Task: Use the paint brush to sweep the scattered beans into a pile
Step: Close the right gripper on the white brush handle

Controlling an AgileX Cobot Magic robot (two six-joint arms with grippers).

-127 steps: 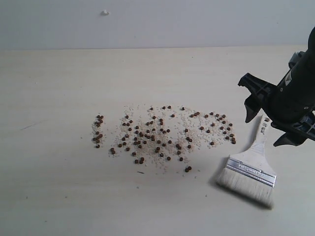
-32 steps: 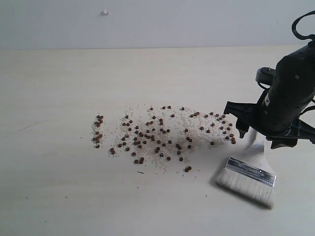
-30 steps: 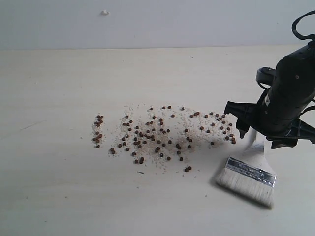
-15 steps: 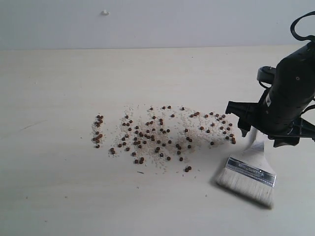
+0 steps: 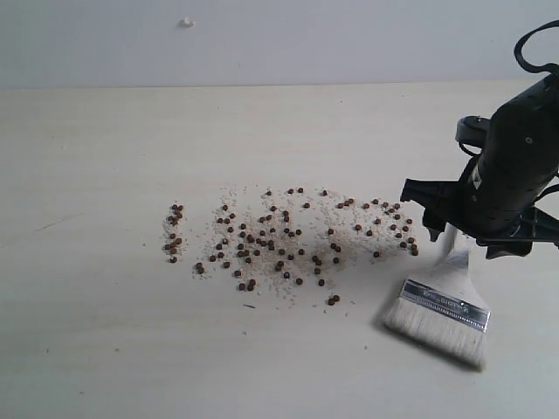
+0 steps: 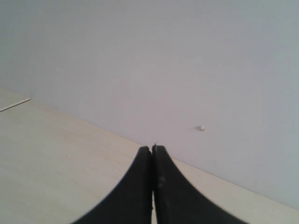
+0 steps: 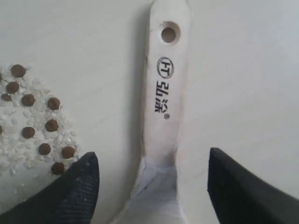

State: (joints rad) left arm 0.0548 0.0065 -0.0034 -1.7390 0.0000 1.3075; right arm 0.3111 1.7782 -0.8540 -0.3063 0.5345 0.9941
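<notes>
Reddish-brown beans (image 5: 288, 240) mixed with whitish grains lie scattered across the middle of the table, with a small cluster apart at the left (image 5: 174, 233). The paint brush (image 5: 445, 301) lies flat at the right, bristles toward the front, its pale handle (image 7: 163, 88) with a hole at the end. My right gripper (image 5: 476, 236) hangs just over the handle, open, one finger on each side of it and apart from it (image 7: 152, 161). A few beans (image 7: 44, 123) lie beside one fingertip. My left gripper (image 6: 153, 148) is shut, empty, and faces the back wall.
The pale wooden table (image 5: 105, 349) runs back to a plain grey wall (image 5: 288, 39) with a small white bump (image 5: 186, 22). Bare tabletop lies in front of and to the left of the beans.
Over the last seconds my right gripper came down and leftward over the brush handle; in the last second it has barely shifted. Brush and beans have not moved.
</notes>
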